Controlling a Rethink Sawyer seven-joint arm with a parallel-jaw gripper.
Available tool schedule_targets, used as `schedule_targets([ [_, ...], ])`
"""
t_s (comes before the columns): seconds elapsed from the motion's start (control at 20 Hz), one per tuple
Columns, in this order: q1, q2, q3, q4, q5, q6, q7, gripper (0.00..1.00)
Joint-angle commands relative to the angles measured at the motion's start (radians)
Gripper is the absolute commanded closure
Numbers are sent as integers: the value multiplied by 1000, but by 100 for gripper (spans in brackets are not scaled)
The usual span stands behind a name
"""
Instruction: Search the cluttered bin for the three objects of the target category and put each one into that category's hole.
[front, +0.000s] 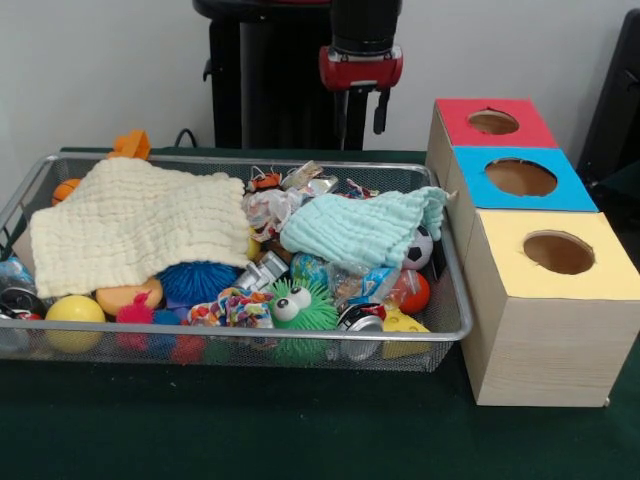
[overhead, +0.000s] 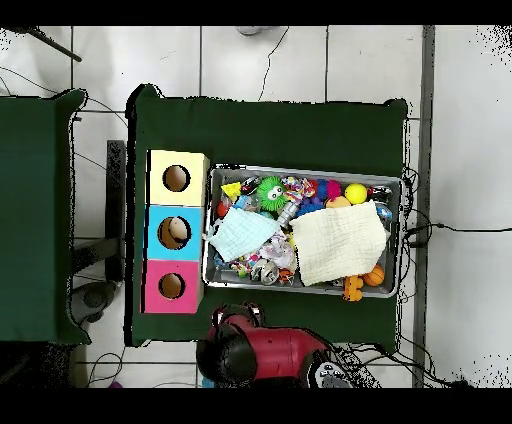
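Observation:
The bin (front: 250, 338) is a wide wire-mesh basket full of toys, also seen from overhead (overhead: 305, 171). A cream cloth (front: 140, 220) and a mint cloth (front: 365, 228) cover much of its contents. The pale wooden box stands to the bin's right in the front view. Its red-surrounded hole (front: 493, 122) is the farthest one, and in the overhead view (overhead: 171, 286) it lies nearest the robot. My gripper (front: 361, 125) hangs open and empty behind the bin's far rim, above the table. In the overhead view its fingers show past the arm's end.
The blue-surrounded hole (front: 520, 177) and the yellow-surrounded hole (front: 558, 252) sit nearer the camera on the same box. Showing in the bin are a green fuzzy ball with eyes (front: 300, 308), a blue spiky ball (front: 197, 282), a yellow ball (front: 74, 312) and a small soccer ball (front: 418, 248).

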Motion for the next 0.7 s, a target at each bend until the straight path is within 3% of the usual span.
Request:
schedule_targets([
  [0.05,-11,102,19,-78,-39,-76,137,0],
  [0.5,-94,103,41,-49,-117,-110,120,0],
  [0.7,-122,57,63,-15,-138,-86,128,0],
])
